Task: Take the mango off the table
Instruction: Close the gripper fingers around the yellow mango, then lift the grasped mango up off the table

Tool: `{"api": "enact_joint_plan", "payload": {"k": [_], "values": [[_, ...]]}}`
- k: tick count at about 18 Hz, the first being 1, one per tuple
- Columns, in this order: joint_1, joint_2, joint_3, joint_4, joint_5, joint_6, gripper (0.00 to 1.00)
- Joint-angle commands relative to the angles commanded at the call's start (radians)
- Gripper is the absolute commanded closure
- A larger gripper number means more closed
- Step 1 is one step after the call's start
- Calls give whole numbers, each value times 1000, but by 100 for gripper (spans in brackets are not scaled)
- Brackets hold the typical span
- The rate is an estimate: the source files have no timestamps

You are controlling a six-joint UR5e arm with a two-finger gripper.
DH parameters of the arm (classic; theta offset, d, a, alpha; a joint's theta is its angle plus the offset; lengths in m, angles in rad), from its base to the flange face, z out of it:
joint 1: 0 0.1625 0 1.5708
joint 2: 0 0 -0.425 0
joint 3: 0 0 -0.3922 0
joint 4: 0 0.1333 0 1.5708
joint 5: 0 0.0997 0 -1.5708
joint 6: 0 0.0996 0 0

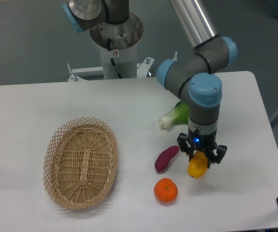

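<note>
The yellow-orange mango (197,167) hangs between the fingers of my gripper (199,159), which is shut on it. It appears lifted a little off the white table (129,101), right of the purple sweet potato (166,158). Its upper end is hidden by the gripper body. The round orange tangerine (166,190) lies on the table below and left of the mango.
A woven wicker basket (80,162) sits at the left of the table. A pale green vegetable (173,116) lies just behind the arm's wrist. The table's right edge runs well to the right of the gripper.
</note>
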Motion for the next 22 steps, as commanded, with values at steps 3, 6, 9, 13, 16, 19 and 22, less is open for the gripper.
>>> {"api": "enact_joint_plan", "payload": {"k": [3, 6, 9, 13, 16, 19, 22], "values": [[-5, 58, 40, -175, 2, 0, 51], [-9, 101, 86, -319, 0, 0, 51], [-9, 135, 124, -433, -3, 0, 51], [-21, 140, 167, -504, -5, 2, 51], [-23, 144, 167, -504, -5, 2, 51], [-23, 144, 166, -504, -5, 2, 51], [-25, 144, 166, -502, -6, 2, 50]]}}
